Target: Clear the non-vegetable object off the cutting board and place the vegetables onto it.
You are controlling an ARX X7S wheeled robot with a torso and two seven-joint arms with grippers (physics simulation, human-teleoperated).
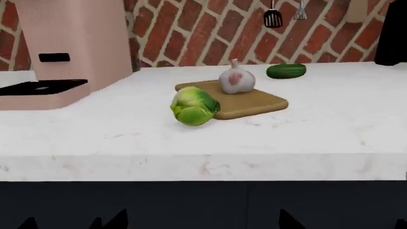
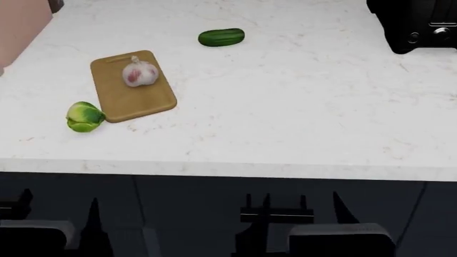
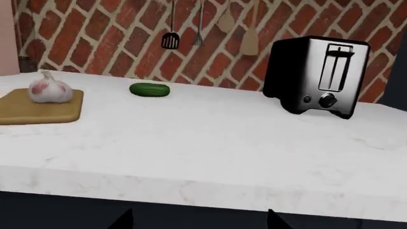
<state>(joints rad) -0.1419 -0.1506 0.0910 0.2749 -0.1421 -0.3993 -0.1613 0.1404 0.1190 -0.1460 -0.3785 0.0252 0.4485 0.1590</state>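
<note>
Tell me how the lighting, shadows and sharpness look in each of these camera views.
Head view: flat, even light, faint contact shadows under the garlic and cucumber, counter bright but not blown out, all sharp. Left wrist view: slightly soft, a dim shadow under the green vegetable beside the board. Right wrist view: soft reflections on the toaster, no glare or distortion.

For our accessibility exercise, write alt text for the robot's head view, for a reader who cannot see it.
A garlic bulb sits on a small wooden cutting board on a white counter. A cucumber lies beyond the board, apart from it, and a green leafy vegetable rests at the board's near corner. A black toaster stands far right.
</note>
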